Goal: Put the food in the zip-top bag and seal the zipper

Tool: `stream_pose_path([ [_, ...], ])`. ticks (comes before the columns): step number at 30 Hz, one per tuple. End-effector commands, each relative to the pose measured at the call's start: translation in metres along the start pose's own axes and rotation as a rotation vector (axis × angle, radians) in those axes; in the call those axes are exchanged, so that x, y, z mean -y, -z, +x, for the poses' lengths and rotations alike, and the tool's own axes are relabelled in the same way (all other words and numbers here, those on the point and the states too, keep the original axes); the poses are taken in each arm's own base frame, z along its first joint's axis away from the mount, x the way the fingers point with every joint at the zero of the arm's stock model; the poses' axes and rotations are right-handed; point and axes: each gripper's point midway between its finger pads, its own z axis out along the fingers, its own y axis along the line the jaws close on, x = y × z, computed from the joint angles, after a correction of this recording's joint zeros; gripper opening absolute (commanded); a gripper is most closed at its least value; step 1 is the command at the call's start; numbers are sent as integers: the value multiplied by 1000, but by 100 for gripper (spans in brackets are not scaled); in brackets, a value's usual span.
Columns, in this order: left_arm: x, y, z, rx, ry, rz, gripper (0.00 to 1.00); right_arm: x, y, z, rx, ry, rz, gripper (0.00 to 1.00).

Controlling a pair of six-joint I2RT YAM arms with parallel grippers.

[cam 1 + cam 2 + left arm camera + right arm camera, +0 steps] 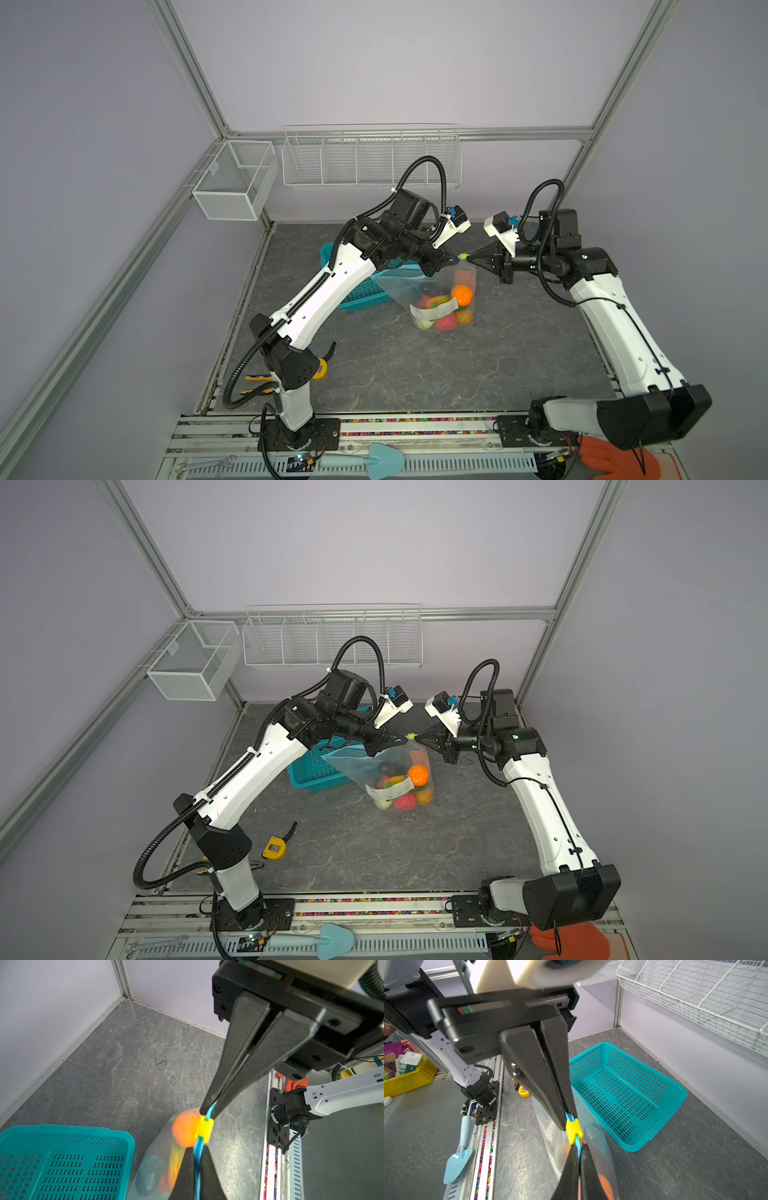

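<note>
The zip-top bag (432, 286) (376, 764) hangs by its mouth between both grippers in both top views, and its bottom reaches down to the table. Through the clear plastic the food shows: an orange ball (462, 294) (184, 1128) with red, yellow and green pieces beneath it. My left gripper (196, 1150) (455, 260) is shut on the light-blue zipper (197, 1159), just on one side of the yellow slider (204, 1129) (573, 1130). Facing it, my right gripper (578, 1147) (470, 258) is shut on the zipper on the slider's other side.
A teal perforated basket (357, 297) (627, 1093) stands empty behind the bag on the left. A yellow tape measure (275, 848) lies near the left arm's base. White wire baskets (370, 158) hang on the back wall. A blue trowel (376, 459) lies on the front rail.
</note>
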Motion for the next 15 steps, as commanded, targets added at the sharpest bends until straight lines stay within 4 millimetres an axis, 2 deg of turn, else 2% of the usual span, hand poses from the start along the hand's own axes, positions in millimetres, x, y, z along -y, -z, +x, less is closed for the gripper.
stream_pose_path([
  [1,2,10,0,-18,20,-27,0,-4,2,-15,63,43,-32,11],
  [4,2,8,5,-44,50,-30,0,-8,3,-16,87,52,-46,35],
  [6,4,9,6,-48,72,-25,0,-13,3,-16,104,56,-62,43],
  [11,9,11,11,-65,103,-25,0,-28,6,-17,146,57,-134,47],
  [15,10,21,15,-67,116,-53,0,-26,5,-15,156,65,-127,45],
])
